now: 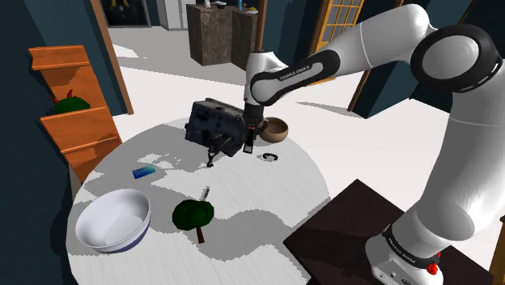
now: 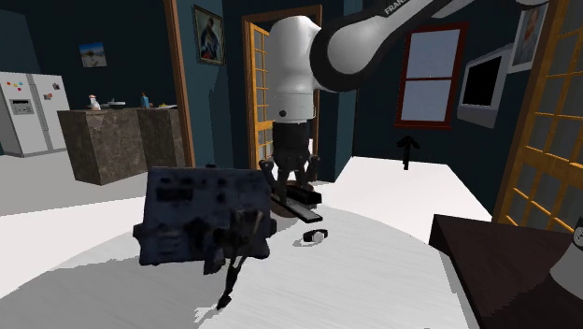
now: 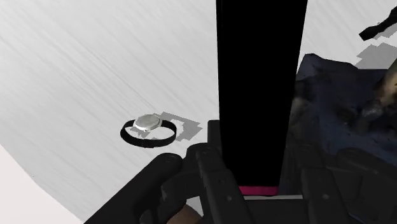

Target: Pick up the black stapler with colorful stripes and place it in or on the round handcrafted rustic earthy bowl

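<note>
**Stapler pinched in claw, far side of table**

Stapler (image 3: 261,95): long black body with a pink stripe (image 3: 257,189) across the end nearest the hand. It sits between the two fingers of the gripper (image 2: 292,187), which are pressed against its sides. Position is over the far part of the round table (image 1: 267,202). Cannot tell whether it is clear of the tabletop.

Brown round bowl (image 1: 277,127): just beside the gripper, on the shoulder view's right, near the table's far edge. Upright, nothing seen inside.

Obstruction: dark blue-black bag (image 1: 214,121), bulky, close against the gripper on the side away from the bowl. In the wrist view its crumpled surface lies right next to the stapler. It is not between stapler and bowl.

Wristwatch (image 3: 149,127): lies flat on the table near the gripper, apart from both stapler and bowl.

Further out, toward the near edge:
- thin pen-like item (image 1: 205,193)
- green broccoli-like object (image 1: 193,214)
- small blue object (image 1: 144,172)
- large white bowl (image 1: 113,220), at the edge on the shoulder view's left

All four are well apart from the gripper.
</note>
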Motion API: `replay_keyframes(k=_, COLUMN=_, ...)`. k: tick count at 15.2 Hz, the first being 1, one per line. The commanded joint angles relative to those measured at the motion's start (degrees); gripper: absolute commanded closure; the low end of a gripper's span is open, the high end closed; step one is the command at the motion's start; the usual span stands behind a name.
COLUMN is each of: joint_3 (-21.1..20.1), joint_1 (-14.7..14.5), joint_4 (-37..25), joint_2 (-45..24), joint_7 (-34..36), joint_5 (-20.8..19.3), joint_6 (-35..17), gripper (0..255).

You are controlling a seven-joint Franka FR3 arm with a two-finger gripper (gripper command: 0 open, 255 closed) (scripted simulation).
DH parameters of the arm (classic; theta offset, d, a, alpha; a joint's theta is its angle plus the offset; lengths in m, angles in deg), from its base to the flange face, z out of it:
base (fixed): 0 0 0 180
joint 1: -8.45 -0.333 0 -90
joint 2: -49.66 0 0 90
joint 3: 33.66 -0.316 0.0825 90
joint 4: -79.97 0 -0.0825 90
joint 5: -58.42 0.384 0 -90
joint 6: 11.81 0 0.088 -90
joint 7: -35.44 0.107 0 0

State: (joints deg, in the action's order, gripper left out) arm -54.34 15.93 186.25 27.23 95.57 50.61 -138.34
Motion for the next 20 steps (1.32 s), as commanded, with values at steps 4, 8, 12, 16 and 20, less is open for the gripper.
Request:
replay_keyframes(k=4, joint_3=1.9, joint_1=4.0, joint_4=-3.8, joint_2=-2.2, joint_7=-6.2, joint_5=0.1, joint_6=1.3, gripper=255)
replay_keyframes(k=8, joint_3=3.3, joint_1=6.7, joint_4=-8.0, joint_2=-4.9, joint_7=-10.6, joint_5=0.0, joint_6=2.9, gripper=255)
replay_keyframes(k=12, joint_3=4.6, joint_1=9.2, joint_4=-13.6, joint_2=-8.3, joint_7=-14.9, joint_5=-0.2, joint_6=5.1, gripper=255)
replay_keyframes(k=16, joint_3=5.8, joint_1=11.4, joint_4=-20.7, joint_2=-12.6, joint_7=-19.0, joint_5=-0.4, joint_6=7.9, gripper=255)
replay_keyframes(k=20, joint_3=6.7, joint_1=12.6, joint_4=-25.8, joint_2=-16.6, joint_7=-21.4, joint_5=-0.7, joint_6=9.0, gripper=255)
